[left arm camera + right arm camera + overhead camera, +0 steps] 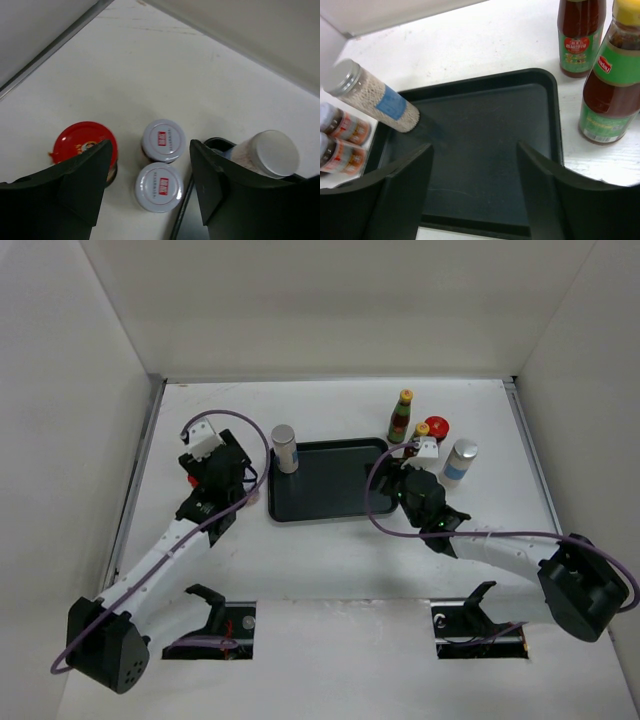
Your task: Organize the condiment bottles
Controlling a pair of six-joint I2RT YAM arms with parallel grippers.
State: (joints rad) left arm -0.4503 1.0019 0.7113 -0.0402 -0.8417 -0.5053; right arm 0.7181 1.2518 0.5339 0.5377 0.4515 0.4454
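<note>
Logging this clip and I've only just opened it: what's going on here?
Two robot arms are sorting condiments around a black tray. Both grippers are open and hold nothing. The left gripper hovers over two short silver-lidded jars left of the tray, the right gripper over the tray's bare floor. Only one tall silver-lidded jar stands in the tray; the sauce bottles are outside it.

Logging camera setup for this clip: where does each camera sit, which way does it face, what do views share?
Top external: above, behind the arms, looking down on table and black tray; both arms show.
Left wrist: on the left arm, looking down at two silver-lidded jars and a red-lidded jar; open jaws frame them.
Right wrist: on the right arm, looking across the tray, two sauce bottles alongside; open jaws below.
Shared: all show the tall silver-capped jar in the tray's corner.
</note>
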